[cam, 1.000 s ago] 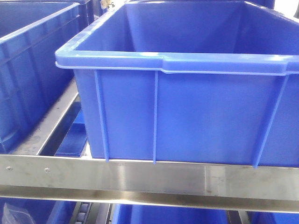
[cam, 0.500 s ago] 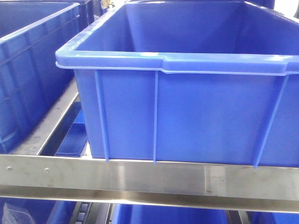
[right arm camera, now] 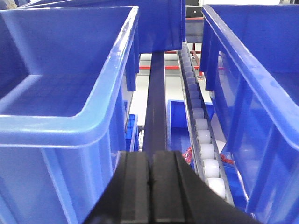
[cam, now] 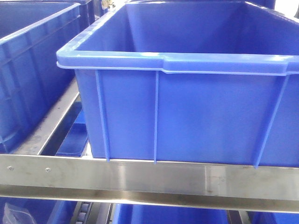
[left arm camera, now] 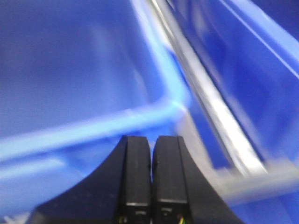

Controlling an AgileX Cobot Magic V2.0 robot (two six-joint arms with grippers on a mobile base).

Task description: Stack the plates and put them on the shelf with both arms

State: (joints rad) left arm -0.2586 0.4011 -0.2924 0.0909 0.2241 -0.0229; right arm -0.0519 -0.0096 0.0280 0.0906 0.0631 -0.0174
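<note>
No plates visible in any of the three current views. Cannot tell where they are, nor whether they have been stacked.

Front view: large blue bin [cam: 187, 107] sits on the steel front rail [cam: 149, 179] of the shelf rack, its near wall flush along that rail. What shows of its interior holds nothing; the floor is hidden behind the near wall. A second blue bin [cam: 32, 70] stands at the left edge of the same level, separated from the first by a steel side rail [cam: 51, 119]. More blue bins show below the front rail.

Left wrist view: heavily blurred. Left gripper [left arm camera: 152, 154] has its two black fingers pressed together, nothing between them. It points at a bin corner and a steel rail running toward the upper left.

Right wrist view: sharp. Right gripper [right arm camera: 150, 170] also has its fingers closed against each other, empty. It sits above the gap between two bins, with a white roller track [right arm camera: 201, 140] running along the right-hand bin's edge and a dark bar along the gap.

Assessment: both claws are empty and closed and no plate lies in the visible part of the bin. Either the task is barely begun or the plates lie out of view; these frames cannot settle which. If it is barely begun, then stacking, the two-arm lift and the placement all remain.
</note>
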